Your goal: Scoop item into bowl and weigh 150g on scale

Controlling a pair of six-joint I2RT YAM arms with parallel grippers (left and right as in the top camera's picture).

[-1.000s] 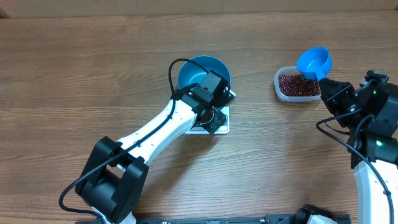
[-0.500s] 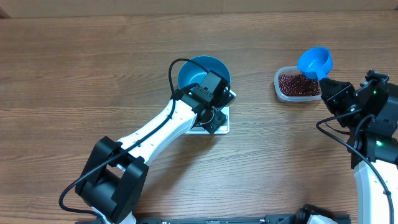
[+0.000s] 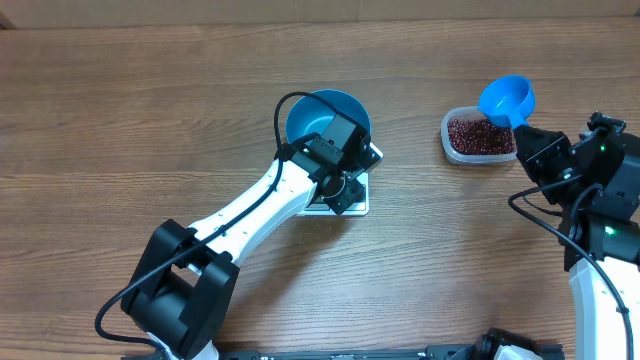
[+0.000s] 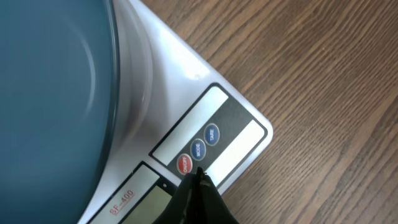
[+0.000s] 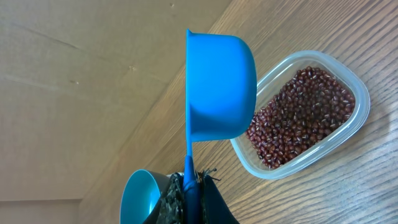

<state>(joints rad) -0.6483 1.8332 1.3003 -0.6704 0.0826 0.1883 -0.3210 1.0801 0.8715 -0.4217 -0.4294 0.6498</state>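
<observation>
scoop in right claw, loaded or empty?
Empty. Overhead, the scoop shows bare blue inside, nothing in it; the beans lie in the clear tub. The right claw is shut on its handle.

**A:** Holding anything up there?

**B:** Yep, small blue scoop [image 5: 217,87] pinched by its handle in the right gripper [image 5: 189,186], cup raised, overlapping the edge of the clear plastic tub [image 5: 359,115].

**A:** And in the tub?

**B:** Loaded with red-brown beans [image 5: 298,118], sitting on the wood table [image 5: 348,193]. Blue bowl [image 5: 138,194] peeking out bottom left.
</observation>
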